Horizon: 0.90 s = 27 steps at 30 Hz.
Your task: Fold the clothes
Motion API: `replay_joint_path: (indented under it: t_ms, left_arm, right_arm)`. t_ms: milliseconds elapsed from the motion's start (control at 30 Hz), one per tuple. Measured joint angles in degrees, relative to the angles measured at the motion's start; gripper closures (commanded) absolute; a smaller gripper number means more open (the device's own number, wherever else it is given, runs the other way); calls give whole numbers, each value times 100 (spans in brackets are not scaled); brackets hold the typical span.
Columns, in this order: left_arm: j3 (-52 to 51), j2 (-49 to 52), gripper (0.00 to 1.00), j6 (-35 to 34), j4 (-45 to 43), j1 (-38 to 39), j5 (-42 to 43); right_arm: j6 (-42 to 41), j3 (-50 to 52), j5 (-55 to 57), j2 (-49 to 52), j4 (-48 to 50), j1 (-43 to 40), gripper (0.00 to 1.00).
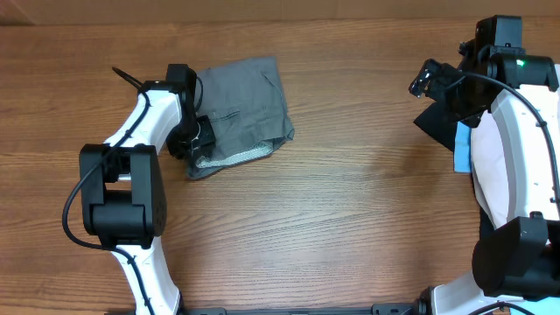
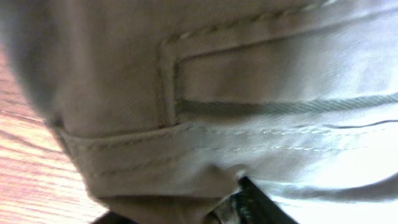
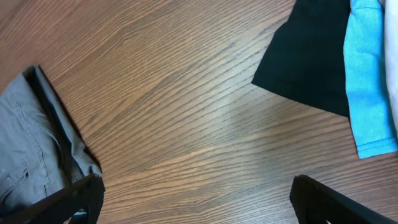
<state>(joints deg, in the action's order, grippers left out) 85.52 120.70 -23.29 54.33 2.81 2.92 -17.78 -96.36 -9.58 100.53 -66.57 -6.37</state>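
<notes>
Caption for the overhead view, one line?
Left gripper at the edge of folded grey shorts; right gripper open near black garment and light-blue garment.

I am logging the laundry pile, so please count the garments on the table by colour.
Grey shorts: 1
Black piece: 1
Light-blue piece: 1
Pale whitish piece, partly hidden at the right edge: 1
Total: 4

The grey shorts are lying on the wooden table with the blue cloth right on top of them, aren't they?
No. The grey shorts lie on the wooden table, but the blue cloth is not on them: it lies far away at the table's other side, beside a black piece. The overhead view shows this.
</notes>
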Motion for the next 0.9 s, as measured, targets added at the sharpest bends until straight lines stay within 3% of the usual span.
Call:
replay_joint_path:
  t_ms: [167, 400, 567, 767, 900]
  left_arm:
    - [0, 0, 96, 114, -42, 20, -59]
    - [13, -11, 96, 160, 2, 52, -774]
    - [9, 11, 96, 601, -212, -81, -1696]
    - [-11, 142, 96, 1132, -713, -599, -2920]
    - [-55, 181, 96, 1377, -1246, -1078, -3289]
  right_arm:
    - [0, 0, 0, 0, -4, 0, 0]
    - [0, 0, 0, 0, 2, 0, 0]
    - [0, 0, 0, 0, 4, 0, 0]
    - [2, 0, 0, -2, 11, 0, 0]
    - [0, 0, 0, -2, 13, 0, 0]
